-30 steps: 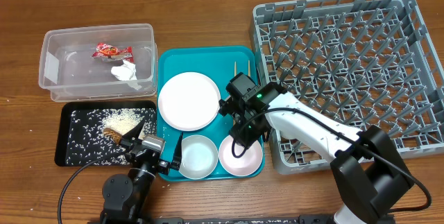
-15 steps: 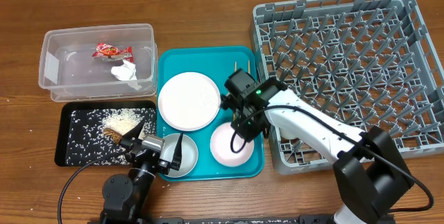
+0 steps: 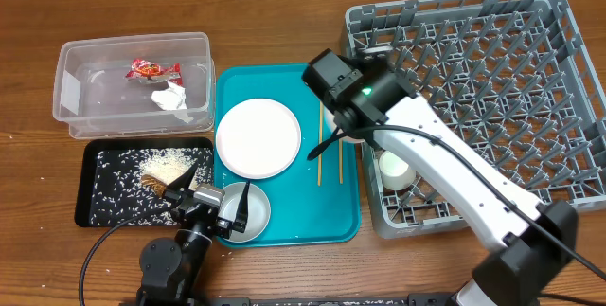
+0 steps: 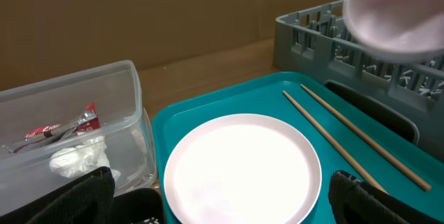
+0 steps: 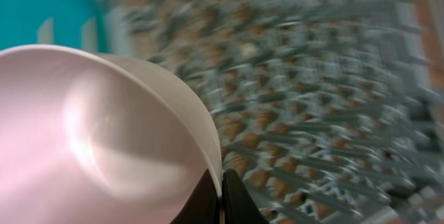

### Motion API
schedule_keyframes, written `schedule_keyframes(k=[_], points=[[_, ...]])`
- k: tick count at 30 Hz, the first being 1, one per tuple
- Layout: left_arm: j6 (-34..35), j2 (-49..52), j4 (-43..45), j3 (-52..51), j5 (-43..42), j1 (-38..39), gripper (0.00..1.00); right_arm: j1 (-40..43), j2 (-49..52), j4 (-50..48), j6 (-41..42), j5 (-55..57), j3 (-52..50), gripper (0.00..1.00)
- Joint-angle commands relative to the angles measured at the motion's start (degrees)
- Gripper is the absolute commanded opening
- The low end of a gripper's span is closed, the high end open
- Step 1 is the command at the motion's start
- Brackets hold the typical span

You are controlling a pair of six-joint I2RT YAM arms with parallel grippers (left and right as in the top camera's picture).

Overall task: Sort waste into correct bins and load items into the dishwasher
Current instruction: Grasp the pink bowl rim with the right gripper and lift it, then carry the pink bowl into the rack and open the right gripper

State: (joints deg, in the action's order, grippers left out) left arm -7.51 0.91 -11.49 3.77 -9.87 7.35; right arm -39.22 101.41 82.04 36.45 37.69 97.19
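Note:
My right gripper (image 5: 220,191) is shut on the rim of the pinkish-white bowl (image 5: 90,134) and holds it in the air over the left edge of the grey dish rack (image 3: 492,88). The bowl also shows in the left wrist view (image 4: 392,16). Two chopsticks (image 3: 322,150) lie on the teal tray (image 3: 336,221) beside the white plate (image 3: 258,137). The greyish-white bowl (image 3: 251,209) sits at the tray's front left, next to my open, empty left gripper (image 4: 222,196). A white cup (image 3: 393,169) stands in the rack.
The clear tub (image 3: 85,60) at back left holds the red wrapper (image 3: 151,69) and the white tissue (image 3: 172,98). The black tray (image 3: 99,202) in front of it holds rice (image 3: 169,164) and a brown scrap. The rack fills the right side.
My right gripper lifted the pinkish-white bowl off the teal tray and carried it back and right to the rack's edge, uncovering the chopsticks. The greyish-white bowl shifted left. The left arm stayed still.

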Motion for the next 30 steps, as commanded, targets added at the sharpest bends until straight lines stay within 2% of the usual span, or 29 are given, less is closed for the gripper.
schedule_keyframes(k=[1,7,12,14,20,30], points=[[-0.20,-0.33,0.20,-0.28,-0.24,-0.20,1.00,3.21,-2.93,2.14,17.53,15.28,1.57,0.04],[-0.20,-0.28,0.17,-0.28,-0.24,-0.20,1.00,13.14,-0.13,2.12,17.46,16.02,0.17,0.04],[-0.20,-0.28,0.20,-0.28,-0.24,-0.20,1.00,18.10,3.96,2.10,15.61,24.09,0.17,0.04],[-0.20,-0.28,0.17,-0.28,-0.24,-0.20,1.00,19.17,5.40,2.08,15.37,26.32,0.17,0.04],[-0.20,-0.28,0.17,-0.28,-0.24,-0.20,1.00,19.76,10.03,1.68,7.28,27.41,0.15,0.04],[-0.20,-0.28,0.20,-0.28,-0.24,-0.20,1.00,21.07,15.87,3.23,5.20,31.74,0.15,0.04]])
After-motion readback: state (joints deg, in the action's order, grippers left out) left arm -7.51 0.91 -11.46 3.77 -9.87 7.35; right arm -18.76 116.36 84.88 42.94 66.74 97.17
